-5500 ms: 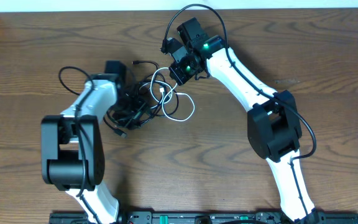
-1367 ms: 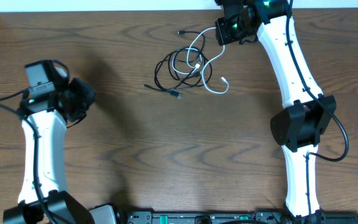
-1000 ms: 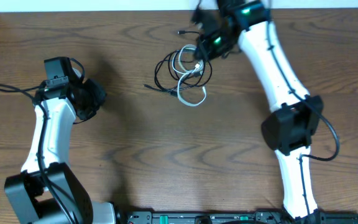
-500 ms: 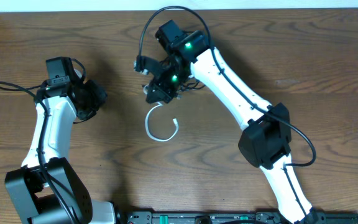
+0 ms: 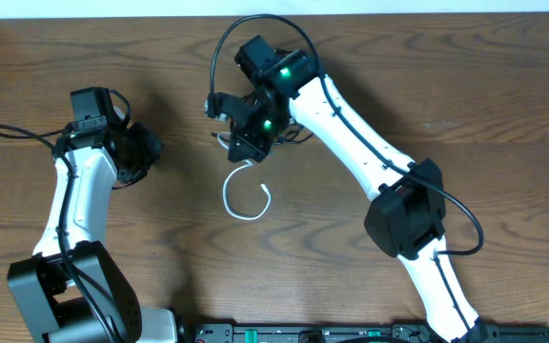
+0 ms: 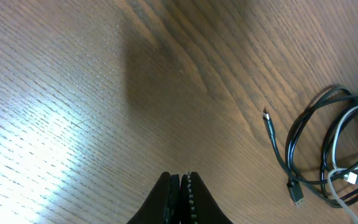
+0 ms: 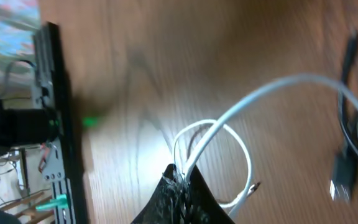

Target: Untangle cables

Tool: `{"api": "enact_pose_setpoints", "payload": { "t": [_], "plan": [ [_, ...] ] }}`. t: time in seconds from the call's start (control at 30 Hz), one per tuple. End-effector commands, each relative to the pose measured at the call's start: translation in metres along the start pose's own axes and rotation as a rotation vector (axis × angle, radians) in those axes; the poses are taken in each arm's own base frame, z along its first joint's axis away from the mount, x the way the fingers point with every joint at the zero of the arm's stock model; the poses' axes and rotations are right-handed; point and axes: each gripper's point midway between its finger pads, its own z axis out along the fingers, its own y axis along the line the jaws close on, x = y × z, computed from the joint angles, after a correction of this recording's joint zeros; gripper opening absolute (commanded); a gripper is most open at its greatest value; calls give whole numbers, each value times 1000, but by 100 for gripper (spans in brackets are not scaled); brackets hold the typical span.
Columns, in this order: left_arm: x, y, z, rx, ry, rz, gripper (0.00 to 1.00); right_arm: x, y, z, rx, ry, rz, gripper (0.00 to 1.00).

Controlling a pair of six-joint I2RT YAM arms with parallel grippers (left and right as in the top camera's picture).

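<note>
Thin white cord (image 5: 226, 197) trails a loose loop on the brown wood desk (image 5: 351, 286), nearest me. My right end effector (image 7: 178, 180) is clenched on its upper part. I'd pull slowly toward the open near side so it slips out of the long black cord (image 6: 289, 155) coiled just beyond. Left end effector (image 6: 180, 186) is clenched on nothing, well apart; it could pin that coil. Far desk edge is close, little room there.

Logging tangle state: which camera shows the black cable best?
The left wrist view: the black cable lies coiled, sharp, both plugs showing. Overhead, the right arm covers nearly all of it. The right wrist view catches only a blurred stretch and plug at its right edge.
</note>
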Motion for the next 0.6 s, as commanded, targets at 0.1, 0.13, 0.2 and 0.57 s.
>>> {"api": "enact_pose_setpoints", "payload": {
  "t": [0.1, 0.13, 0.2, 0.57],
  "plan": [
    [0, 2, 2, -13, -1, 12, 8, 39, -47, -25, 242, 145, 140, 1],
    [0, 2, 2, -13, -1, 11, 8, 42, -48, -27, 242, 151, 149, 1],
    [0, 2, 2, -13, -1, 11, 8, 50, -60, -35, 277, 167, 187, 1],
    [0, 2, 2, -13, -1, 12, 8, 129, -107, -92, 583, 409, 471, 1]
  ]
}}
